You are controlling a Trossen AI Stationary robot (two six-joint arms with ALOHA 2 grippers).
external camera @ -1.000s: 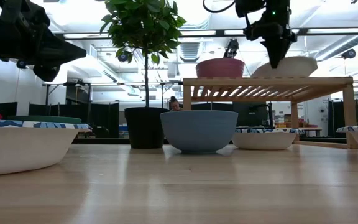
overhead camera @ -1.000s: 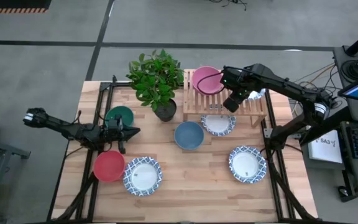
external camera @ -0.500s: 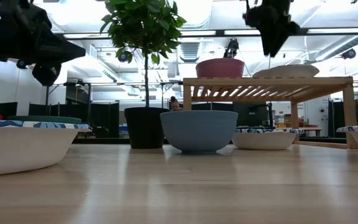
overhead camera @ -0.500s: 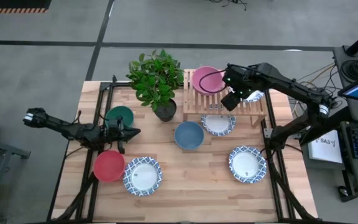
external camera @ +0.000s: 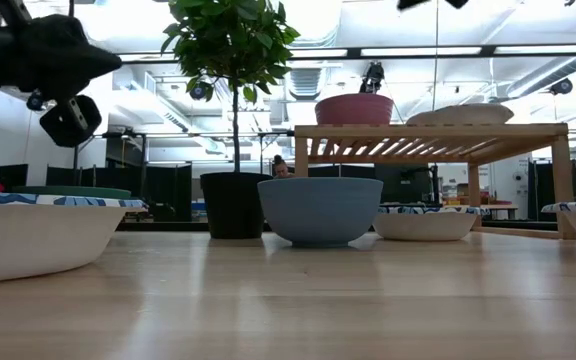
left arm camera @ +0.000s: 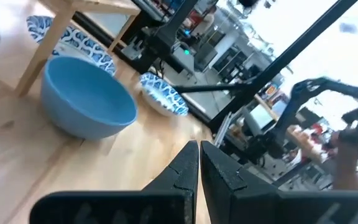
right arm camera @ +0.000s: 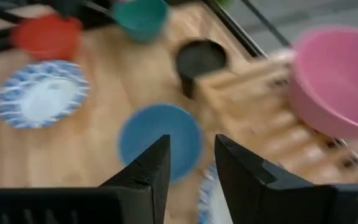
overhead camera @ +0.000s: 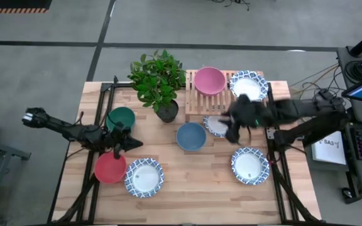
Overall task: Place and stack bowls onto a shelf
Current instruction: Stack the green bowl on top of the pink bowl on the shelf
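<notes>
The shelf [overhead camera: 197,103] stands at the table's far side with a pink bowl [overhead camera: 210,80] and a white blue-rimmed bowl [overhead camera: 248,85] resting on its slats. A blue bowl [overhead camera: 191,136] sits mid-table, and another white bowl [overhead camera: 217,127] lies just in front of the shelf. My right gripper [overhead camera: 233,132] hovers blurred above that bowl, open and empty [right arm camera: 191,168]. My left gripper [overhead camera: 136,144] is shut with nothing in it [left arm camera: 199,165], held level between the green bowl [overhead camera: 120,117] and the red bowl [overhead camera: 110,167].
A potted plant [overhead camera: 159,81] stands left of the shelf. Two more white blue-rimmed bowls lie near the front edge, one at the left [overhead camera: 144,176] and one at the right [overhead camera: 250,165]. Bare wood shows between them.
My right gripper has risen off the white bowl on the shelf's right end and swung fast toward the table's near edge, turning as it went. That bowl, tilted a second ago, now lies flat on the slats. My left gripper has turned, its fingers swinging a little toward the table's near edge.
</notes>
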